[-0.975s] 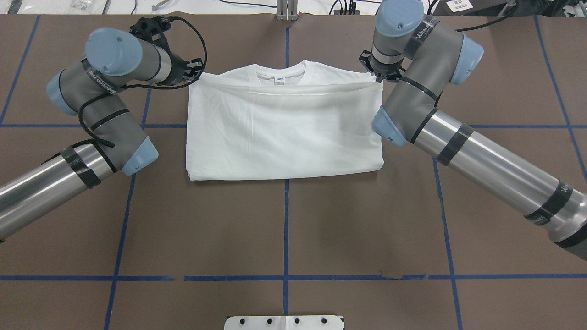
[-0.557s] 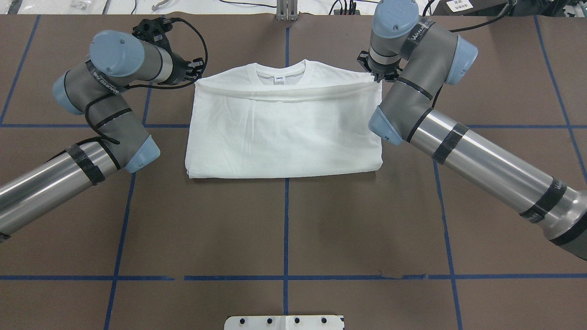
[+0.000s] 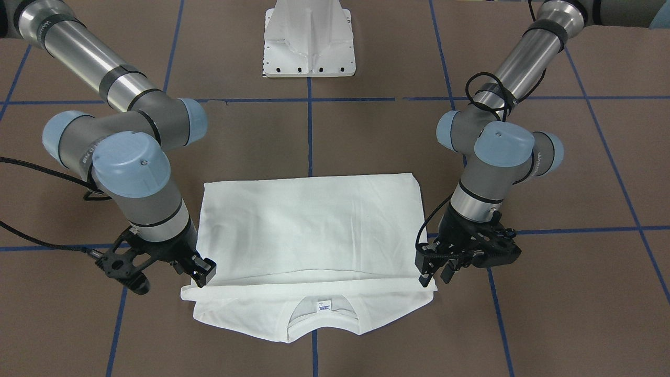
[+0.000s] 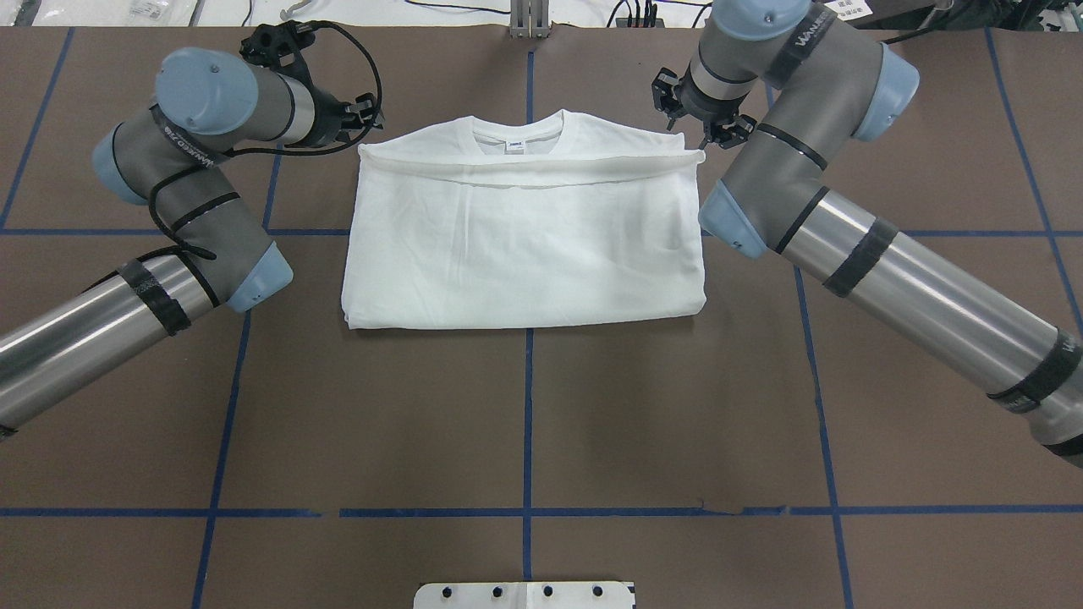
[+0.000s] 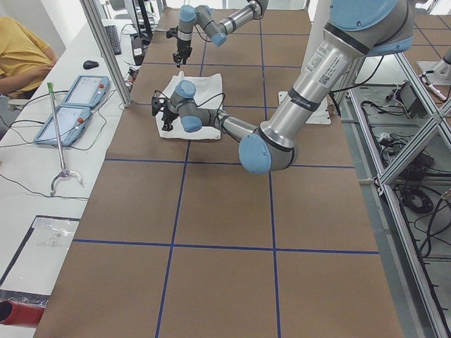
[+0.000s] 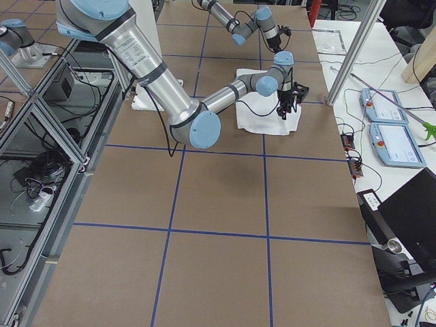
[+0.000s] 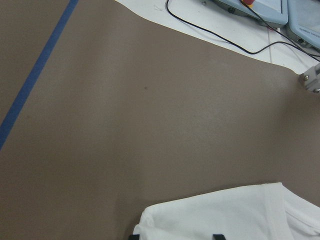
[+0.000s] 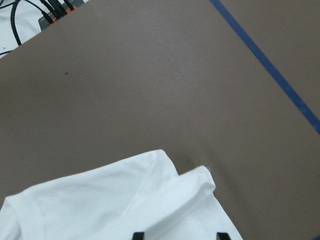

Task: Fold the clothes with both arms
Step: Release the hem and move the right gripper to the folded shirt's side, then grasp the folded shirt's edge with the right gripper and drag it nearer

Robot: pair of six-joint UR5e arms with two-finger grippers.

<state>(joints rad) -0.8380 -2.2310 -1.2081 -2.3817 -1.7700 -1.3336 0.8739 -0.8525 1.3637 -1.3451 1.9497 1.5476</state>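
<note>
On the far half of the brown table [image 4: 525, 406], the white shirt [image 4: 525, 245] is lying folded in half, centred on the middle blue tape line [image 4: 526, 440]. Its folded-over hem edge [image 4: 525, 169] is running straight across just below the ribbed collar [image 4: 518, 127], leaving the collar and its small label [image 4: 514, 147] showing. The left gripper [image 4: 368, 114] is hovering at the hem corner on the robot's left. The right gripper [image 4: 702, 123] is hovering at the opposite corner. In the wrist views, the left fingertips [image 7: 217, 236] and the right fingertips [image 8: 138, 235] are sitting wide apart over the cloth, so both pincers are spread with nothing clamped. Whether any fingertip is touching the fabric cannot be told. The white pedestal base [image 3: 309, 39] is standing at the robot's edge, well apart from the shirt.
</note>
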